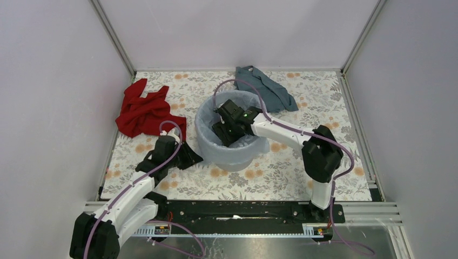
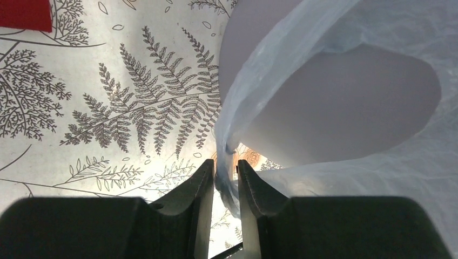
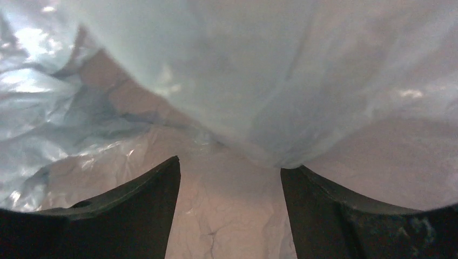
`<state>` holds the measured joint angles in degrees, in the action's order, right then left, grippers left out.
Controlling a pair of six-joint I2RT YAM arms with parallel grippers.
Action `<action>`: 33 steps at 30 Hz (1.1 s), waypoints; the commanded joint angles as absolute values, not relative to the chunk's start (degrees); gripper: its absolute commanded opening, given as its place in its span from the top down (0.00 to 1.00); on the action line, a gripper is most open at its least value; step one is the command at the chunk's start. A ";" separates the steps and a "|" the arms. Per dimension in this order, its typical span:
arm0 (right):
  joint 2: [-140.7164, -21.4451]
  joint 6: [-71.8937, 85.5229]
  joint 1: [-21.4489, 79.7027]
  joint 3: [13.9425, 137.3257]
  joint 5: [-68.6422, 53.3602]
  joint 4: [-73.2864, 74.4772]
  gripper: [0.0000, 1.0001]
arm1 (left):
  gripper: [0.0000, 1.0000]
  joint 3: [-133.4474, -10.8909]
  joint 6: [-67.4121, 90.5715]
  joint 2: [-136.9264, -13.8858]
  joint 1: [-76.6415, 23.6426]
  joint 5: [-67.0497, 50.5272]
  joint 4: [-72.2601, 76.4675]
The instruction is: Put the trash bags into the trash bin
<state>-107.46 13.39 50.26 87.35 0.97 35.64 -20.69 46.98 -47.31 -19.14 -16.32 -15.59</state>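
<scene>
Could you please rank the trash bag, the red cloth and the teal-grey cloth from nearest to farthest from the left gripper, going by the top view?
1. trash bag: pinched by the left gripper, just to its right.
2. red cloth: behind it, to the left.
3. teal-grey cloth: far back right.

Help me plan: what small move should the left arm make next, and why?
Probably draw the left gripper slightly downward: its fingers pinch the trash bag's loose hem outside the trash bin, and the right gripper sits open inside the bag.
</scene>
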 commanded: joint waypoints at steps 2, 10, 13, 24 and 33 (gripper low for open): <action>-109.78 14.67 50.49 83.28 3.07 30.22 0.28 | 0.73 -23.51 47.03 -46.76 -19.07 -17.01 -14.42; -110.75 15.51 50.48 81.62 6.95 26.67 0.23 | 0.73 -23.27 46.89 -46.80 -19.06 -17.26 -14.49; -107.89 15.98 50.60 81.57 6.35 27.56 0.17 | 0.73 -23.65 46.48 -47.77 -19.07 -17.14 -14.82; -92.68 14.49 50.75 85.91 2.36 32.06 0.08 | 0.75 -24.06 46.91 -45.77 -19.07 -12.85 -18.42; -85.24 12.01 50.71 87.67 6.36 33.99 0.00 | 0.74 -24.47 47.55 -45.23 -19.07 -12.48 -18.73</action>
<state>-88.12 14.26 50.33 85.69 3.92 31.53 -21.80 47.03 -46.22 -19.11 -13.47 -18.98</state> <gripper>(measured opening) 0.987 0.255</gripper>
